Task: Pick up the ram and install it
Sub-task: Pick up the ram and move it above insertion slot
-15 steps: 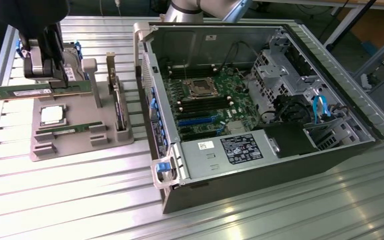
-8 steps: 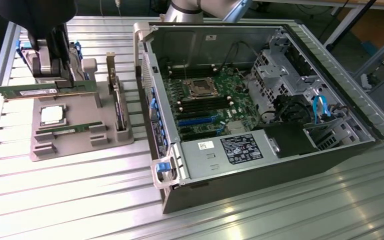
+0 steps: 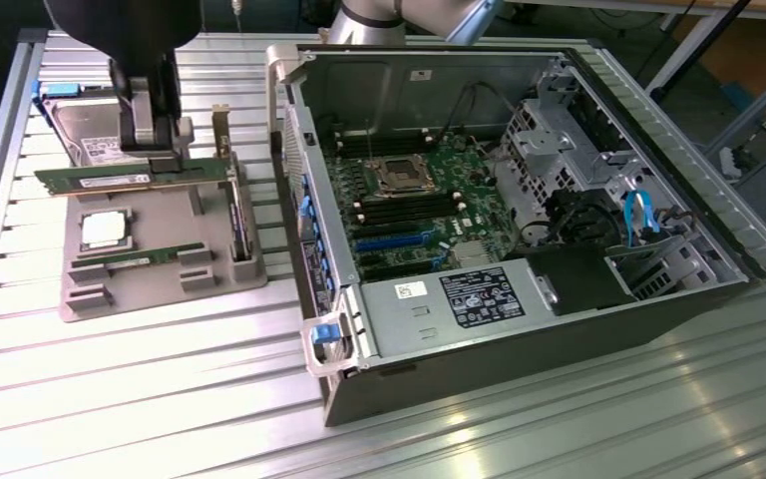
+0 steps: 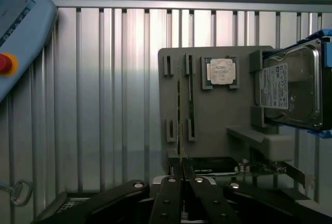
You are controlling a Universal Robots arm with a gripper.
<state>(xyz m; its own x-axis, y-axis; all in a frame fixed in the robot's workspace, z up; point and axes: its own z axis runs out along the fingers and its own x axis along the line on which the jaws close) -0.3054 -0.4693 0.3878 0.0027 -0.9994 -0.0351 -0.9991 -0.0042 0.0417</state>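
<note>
Currently gripper (image 3: 159,160) jaws narrow, pinching the ram (image 3: 104,181) near mid-length above the tray (image 3: 144,291). Likely light, stiff, thin; fragile chips and contacts, so a centred hold suits.

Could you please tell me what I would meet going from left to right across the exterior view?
CPU chip → expansion card → motherboard socket → drive cage → blue cables
</note>
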